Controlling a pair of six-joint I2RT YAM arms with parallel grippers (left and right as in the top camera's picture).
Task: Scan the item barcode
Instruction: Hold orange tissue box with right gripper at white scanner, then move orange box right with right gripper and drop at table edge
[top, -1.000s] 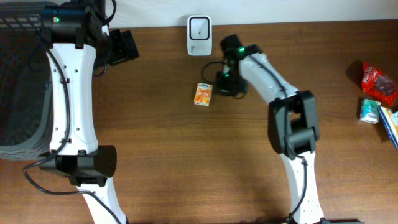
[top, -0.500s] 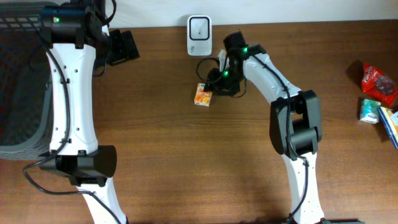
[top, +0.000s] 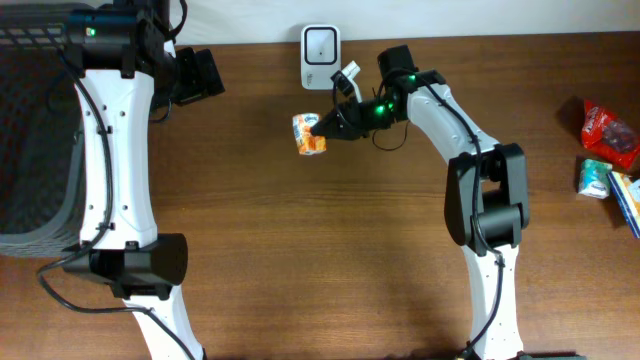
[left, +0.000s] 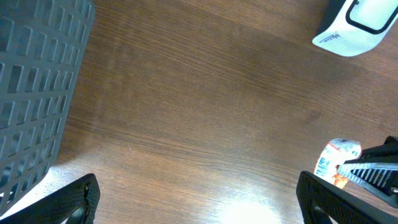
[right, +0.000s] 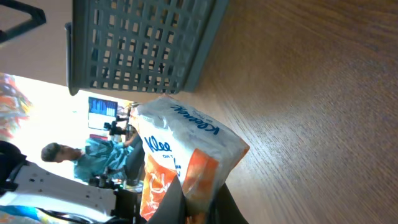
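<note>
The item is a small orange-and-white tissue pack (top: 309, 133) (right: 186, 146). My right gripper (top: 327, 129) (right: 199, 200) is shut on the pack's lower edge and holds it off the table, just below and left of the white barcode scanner (top: 320, 44). In the left wrist view the pack (left: 336, 159) shows at the lower right, with the scanner (left: 357, 25) at the top right. My left gripper (top: 200, 76) (left: 199, 198) stands open and holds nothing, at the far left of the table. No barcode shows on the pack.
A dark grey mesh basket (top: 30, 130) (left: 31, 93) (right: 143, 43) stands at the left edge. A red packet (top: 610, 128) and a small blue-green box (top: 597, 178) lie at the far right. A black cable loops by the right wrist.
My right gripper opened over the pack on the table, shut on it, then lifted it up and to the left toward the scanner. The left arm has not moved.
</note>
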